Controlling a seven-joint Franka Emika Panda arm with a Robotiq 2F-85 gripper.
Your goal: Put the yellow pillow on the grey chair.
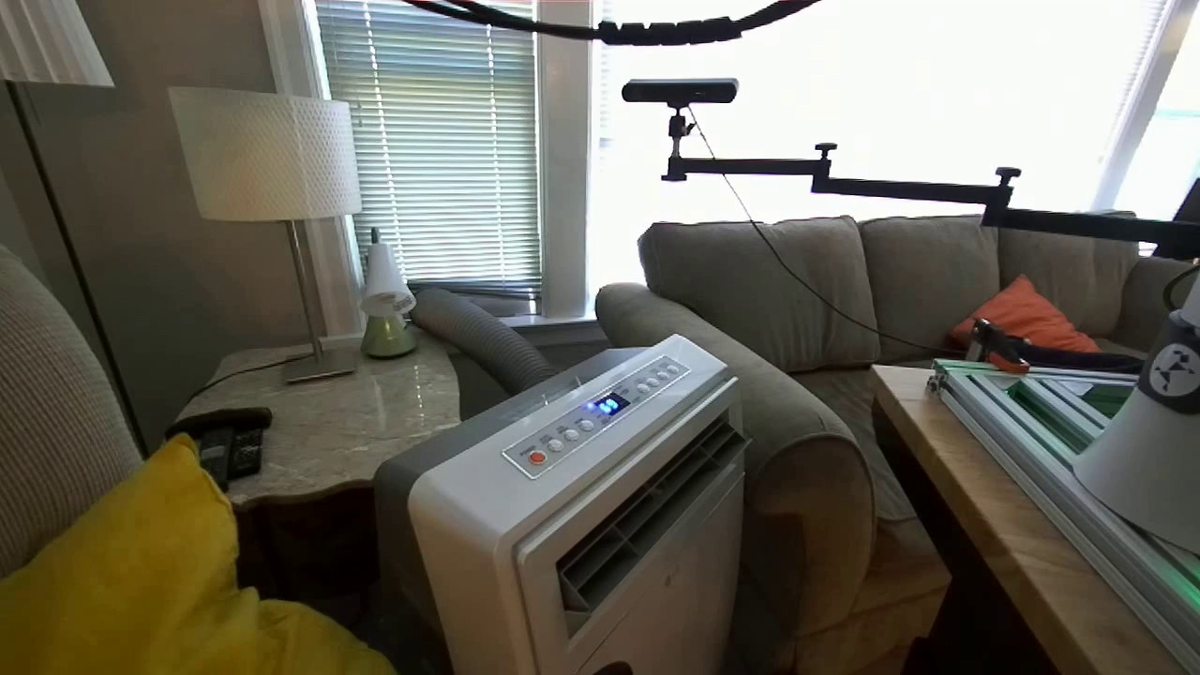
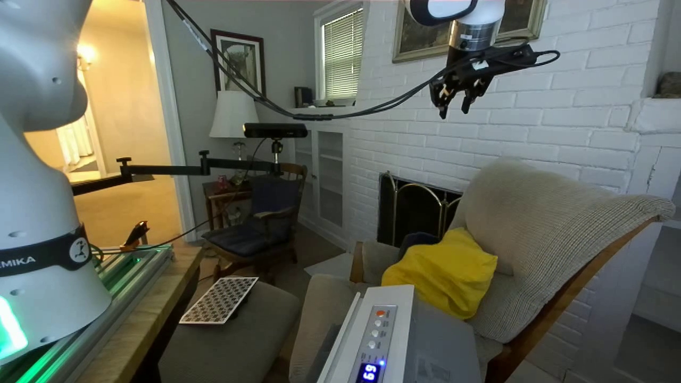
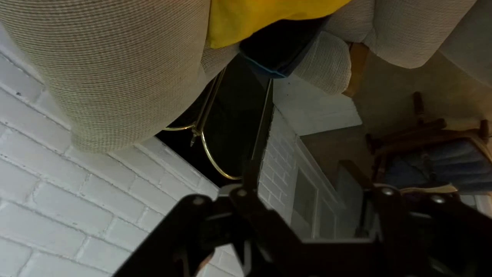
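Observation:
The bright-yellow pillow (image 2: 444, 271) lies wrinkled on the seat of the grey chair (image 2: 553, 229), leaning against its backrest. It also shows at the lower left of an exterior view (image 1: 122, 591), beside the grey chair's edge (image 1: 42, 375). My gripper (image 2: 454, 110) is open and empty, high in the air above the chair, in front of the white brick wall. In the wrist view my open jaws (image 3: 300, 169) have nothing between them. The yellow pillow (image 3: 265, 17) and the grey chair's back (image 3: 123, 65) are at the top, apart from the fingers; the pillow is cut off there.
A white appliance (image 1: 581, 497) stands close to the chair. A dark cushion (image 3: 282, 46) lies beside the pillow. A fireplace screen (image 2: 415, 213) is behind the chair. A grey ottoman (image 2: 229, 351) bears a patterned board. A camera arm (image 2: 159, 170) extends from the robot's table.

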